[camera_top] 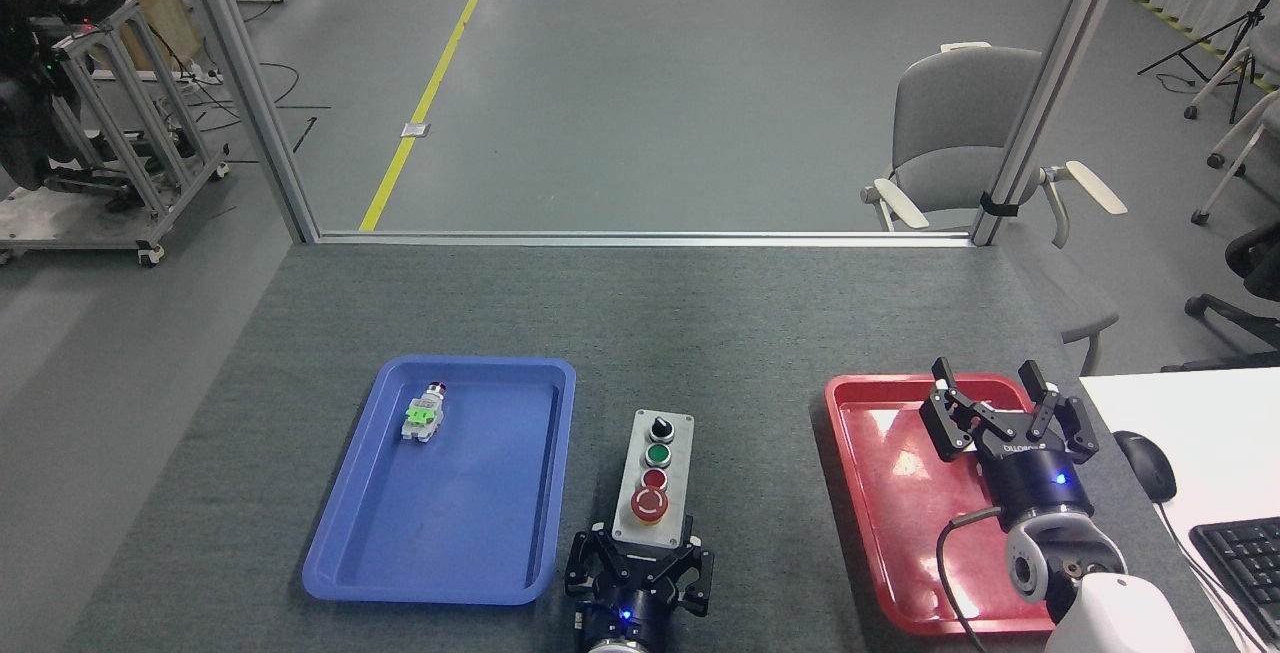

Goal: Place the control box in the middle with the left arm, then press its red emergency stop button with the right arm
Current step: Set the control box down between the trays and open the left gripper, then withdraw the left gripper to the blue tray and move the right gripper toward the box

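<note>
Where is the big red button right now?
In the head view, the red emergency stop button sits at the near end of the control box, between the blue tray and red tray.

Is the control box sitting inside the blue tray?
No. The control box stands on the bare grey tabletop just right of the blue tray, with its near end between the claws of the left hand.

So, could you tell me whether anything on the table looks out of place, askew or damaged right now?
Little stands out. The control box lies slightly askew on the tabletop, its far end tilted right, its near end in the left gripper. A small switch part lies loose in the blue tray. No visible damage or spill.
</note>
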Tool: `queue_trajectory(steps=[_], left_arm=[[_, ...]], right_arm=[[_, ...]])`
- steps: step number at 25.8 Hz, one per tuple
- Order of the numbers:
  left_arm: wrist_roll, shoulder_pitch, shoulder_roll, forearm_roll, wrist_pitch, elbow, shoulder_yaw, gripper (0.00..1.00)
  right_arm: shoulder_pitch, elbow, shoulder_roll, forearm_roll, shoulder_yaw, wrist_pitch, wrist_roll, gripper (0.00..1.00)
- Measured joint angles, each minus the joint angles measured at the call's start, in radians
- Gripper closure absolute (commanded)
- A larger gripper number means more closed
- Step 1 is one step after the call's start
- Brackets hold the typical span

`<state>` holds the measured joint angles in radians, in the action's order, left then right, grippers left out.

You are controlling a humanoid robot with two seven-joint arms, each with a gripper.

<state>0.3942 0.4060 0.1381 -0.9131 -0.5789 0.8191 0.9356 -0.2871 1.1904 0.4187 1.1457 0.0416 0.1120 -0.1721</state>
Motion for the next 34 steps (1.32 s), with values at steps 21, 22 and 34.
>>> queue_trajectory(steps=[21, 22, 34], left_arm=[[0.050, -0.044, -0.004, -0.037, -0.017, 0.118, -0.007, 0.01], [0.058, -0.045, -0.005, -0.042, -0.017, 0.127, -0.008, 0.01], [0.088, -0.113, -0.172, -0.106, -0.020, 0.358, -0.148, 0.01]], right_arm=[[-0.002, -0.001, -0.001, -0.001, 0.000, -0.006, -0.001, 0.04], [-0.003, -0.001, -0.001, -0.001, 0.000, -0.008, -0.001, 0.07], [-0.035, -0.009, -0.002, 0.003, 0.009, 0.009, -0.005, 0.60]])
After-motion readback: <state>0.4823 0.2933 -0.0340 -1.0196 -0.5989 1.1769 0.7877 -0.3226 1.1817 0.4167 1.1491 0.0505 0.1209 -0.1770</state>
